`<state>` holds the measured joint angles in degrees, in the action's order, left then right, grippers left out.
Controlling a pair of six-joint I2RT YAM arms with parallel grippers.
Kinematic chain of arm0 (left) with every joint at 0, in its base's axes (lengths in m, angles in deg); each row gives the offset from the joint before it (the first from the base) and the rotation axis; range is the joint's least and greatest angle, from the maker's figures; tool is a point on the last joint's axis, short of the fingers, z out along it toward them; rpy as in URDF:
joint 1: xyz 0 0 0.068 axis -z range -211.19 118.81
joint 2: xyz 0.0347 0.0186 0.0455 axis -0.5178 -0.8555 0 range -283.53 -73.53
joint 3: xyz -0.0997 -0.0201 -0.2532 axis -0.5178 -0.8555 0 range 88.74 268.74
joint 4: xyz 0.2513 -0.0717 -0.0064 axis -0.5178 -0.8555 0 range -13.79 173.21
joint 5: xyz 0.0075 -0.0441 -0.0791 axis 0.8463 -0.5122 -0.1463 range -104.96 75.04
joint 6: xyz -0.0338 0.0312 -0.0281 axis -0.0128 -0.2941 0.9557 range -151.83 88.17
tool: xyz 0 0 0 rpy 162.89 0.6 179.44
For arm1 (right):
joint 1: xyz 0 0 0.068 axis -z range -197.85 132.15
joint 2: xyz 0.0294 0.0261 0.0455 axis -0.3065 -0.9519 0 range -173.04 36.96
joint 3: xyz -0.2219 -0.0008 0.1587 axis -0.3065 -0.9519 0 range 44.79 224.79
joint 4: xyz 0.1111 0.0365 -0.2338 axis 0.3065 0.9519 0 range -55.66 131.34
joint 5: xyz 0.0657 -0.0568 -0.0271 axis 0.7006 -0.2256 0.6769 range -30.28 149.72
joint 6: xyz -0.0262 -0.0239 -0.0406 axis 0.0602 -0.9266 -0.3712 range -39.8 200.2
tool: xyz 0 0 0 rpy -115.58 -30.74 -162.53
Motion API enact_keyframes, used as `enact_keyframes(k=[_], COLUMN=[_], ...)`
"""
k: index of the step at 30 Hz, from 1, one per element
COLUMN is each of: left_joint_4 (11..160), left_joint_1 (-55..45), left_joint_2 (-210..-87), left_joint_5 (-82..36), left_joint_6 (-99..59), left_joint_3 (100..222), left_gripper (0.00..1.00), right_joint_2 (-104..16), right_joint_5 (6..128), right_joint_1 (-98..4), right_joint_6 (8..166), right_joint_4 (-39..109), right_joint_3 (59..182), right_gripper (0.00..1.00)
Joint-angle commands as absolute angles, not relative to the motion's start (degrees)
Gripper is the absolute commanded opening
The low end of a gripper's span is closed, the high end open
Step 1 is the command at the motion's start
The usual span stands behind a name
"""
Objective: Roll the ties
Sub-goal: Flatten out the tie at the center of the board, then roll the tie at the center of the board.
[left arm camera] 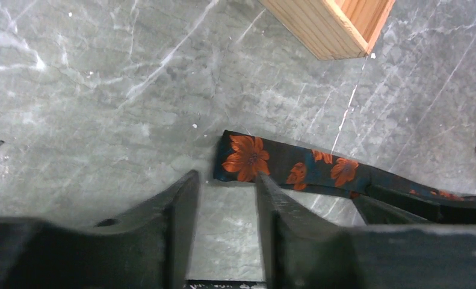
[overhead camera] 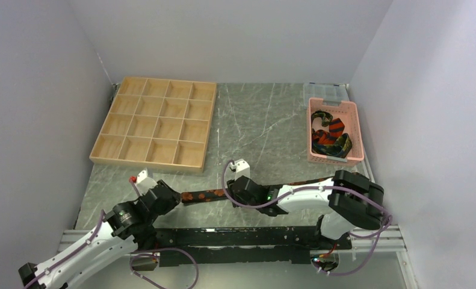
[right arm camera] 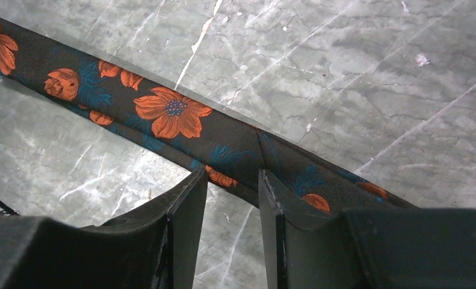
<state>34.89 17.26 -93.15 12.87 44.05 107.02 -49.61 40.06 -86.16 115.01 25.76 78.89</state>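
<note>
Now floral tie (left arm camera: 247, 159) end laid just beyond left gripper (left arm camera: 227, 179), jaws parted, nothing held; right gripper (right arm camera: 232, 176) likewise parted, poised over tie.

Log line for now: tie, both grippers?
floral tie flat, unrolled | left gripper open at its end | right gripper open over its middle

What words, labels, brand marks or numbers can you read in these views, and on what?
No text can be read in any view.
The floral tie, the wooden compartment tray, the pink basket and the marbled table show patterns or plain surfaces, with no lettering.
</note>
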Motion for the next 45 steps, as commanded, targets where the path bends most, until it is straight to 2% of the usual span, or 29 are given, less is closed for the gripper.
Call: enact_keyframes(k=[1,4,8,13,20,26,31,36,39,45], left_joint_4=[33.78,32.74,36.54,41.79,44.9,50.23,56.3,58.86,59.2,58.97], left_joint_1=[17.13,17.15,17.11,16.98,14.96,10.52,6.56,5.59,5.16,5.11], left_joint_2=[-94.66,-97.91,-101.16,-103.25,-104.11,-108.47,-113.8,-113.1,-113.21,-112.01], left_joint_5=[14.93,13.77,11.17,9.52,6.8,1.89,-2.58,-4.06,-4.67,-4.99], left_joint_6=[45.86,47.26,44.68,40.42,35.21,31.13,29.12,28.24,28.2,28.8], left_joint_3=[107.27,108.48,108.3,107.16,107.79,106.6,105.84,104.58,103.87,101.84], left_gripper=[0.53,0.7,0.74,0.66,0.65,0.54,0.52,0.53,0.46,0.24], right_joint_2=[-48.64,-46.49,-44.1,-42.59,-47.37,-53.59,-53.99,-54.3,-54.62,-54.99], right_joint_5=[37.04,37.14,37.39,39.52,46.98,49.27,49.43,49.6,49.79,49.95], right_joint_1=[-85.95,-87.29,-88.26,-88.19,-86.54,-85.72,-85.71,-85.76,-85.72,-85.77], right_joint_6=[111.74,112.61,114.18,114.97,116.46,117.81,117.73,117.73,117.9,117.86], right_joint_4=[28.24,28.47,29.13,28.6,26.96,25.25,24.83,24.68,24.3,24.24], right_joint_3=[77.3,76.0,76.52,80.8,88.31,92.22,91.78,91.59,91.34,92.46], right_gripper=[0.42,0.43,0.46,0.46,0.45,0.42,0.42,0.42,0.42,0.42])
